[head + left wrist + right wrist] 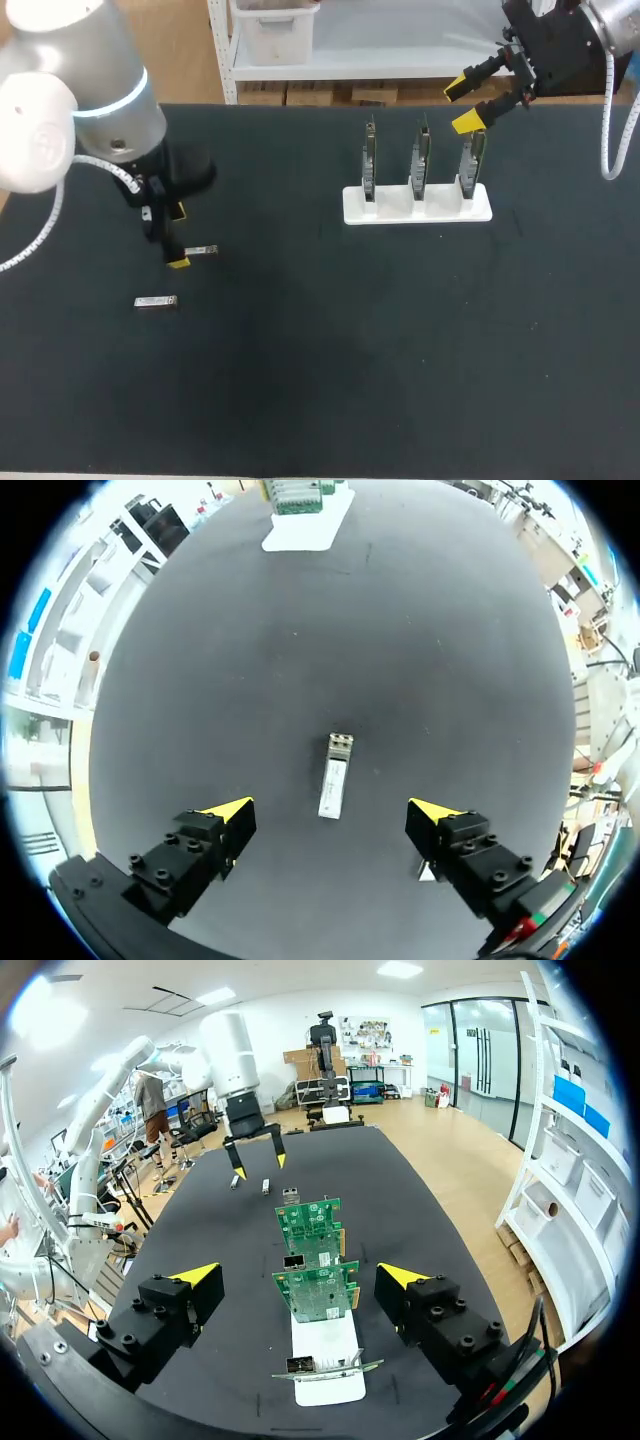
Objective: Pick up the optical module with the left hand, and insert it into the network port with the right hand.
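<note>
Two small silver optical modules lie on the black table. One module (201,250) (335,775) lies flat just ahead of the gap between the fingers of my open left gripper (178,237) (330,825), untouched. The other module (156,302) (425,870) lies beside it, partly hidden by a finger in the left wrist view. A white stand (350,210) (325,1375) holds three upright green circuit boards (418,160) (315,1260) with metal network ports (294,1260). My right gripper (461,105) (300,1275) hangs open and empty above the rightmost board.
The stand (305,525) sits far across the table from the left gripper. In the right wrist view, my left gripper (257,1160) shows beyond the boards. Bare black table (330,360) stretches between the modules and the stand and along the front.
</note>
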Robot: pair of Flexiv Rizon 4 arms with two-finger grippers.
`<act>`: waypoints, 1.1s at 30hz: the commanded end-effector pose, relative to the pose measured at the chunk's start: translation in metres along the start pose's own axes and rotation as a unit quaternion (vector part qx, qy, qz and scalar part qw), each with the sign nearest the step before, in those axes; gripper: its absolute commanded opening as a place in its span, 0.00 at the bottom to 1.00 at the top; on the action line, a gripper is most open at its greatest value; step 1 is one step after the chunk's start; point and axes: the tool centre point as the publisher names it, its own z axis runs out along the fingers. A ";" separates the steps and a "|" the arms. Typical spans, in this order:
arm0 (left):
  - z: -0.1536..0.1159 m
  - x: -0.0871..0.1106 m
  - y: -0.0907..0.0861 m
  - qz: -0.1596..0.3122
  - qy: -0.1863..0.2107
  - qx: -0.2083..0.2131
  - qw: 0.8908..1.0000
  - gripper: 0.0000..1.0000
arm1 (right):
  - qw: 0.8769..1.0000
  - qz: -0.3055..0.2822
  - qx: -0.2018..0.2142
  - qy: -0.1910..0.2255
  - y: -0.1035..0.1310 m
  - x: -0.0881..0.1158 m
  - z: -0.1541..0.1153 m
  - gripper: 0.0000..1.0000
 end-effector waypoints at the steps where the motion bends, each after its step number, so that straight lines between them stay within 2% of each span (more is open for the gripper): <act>1: 0.004 -0.005 0.000 0.000 -0.001 0.005 1.000 1.00 | 1.000 0.000 0.001 -0.001 0.000 0.000 0.000 1.00; 6: 0.009 -0.007 -0.003 0.010 0.006 0.010 1.000 1.00 | 1.000 0.000 0.001 -0.001 0.000 0.000 0.000 1.00; 15: 0.020 0.005 -0.004 0.005 0.032 0.009 0.999 1.00 | 1.000 0.000 0.001 -0.001 0.000 0.000 0.000 1.00; 24: 0.021 0.004 -0.002 0.007 0.030 0.005 1.000 1.00 | 1.000 0.000 0.001 -0.001 0.000 0.000 0.000 1.00; 33: 0.021 0.005 0.001 0.018 0.027 0.021 0.999 1.00 | 1.000 0.000 0.001 -0.001 0.000 0.000 0.000 1.00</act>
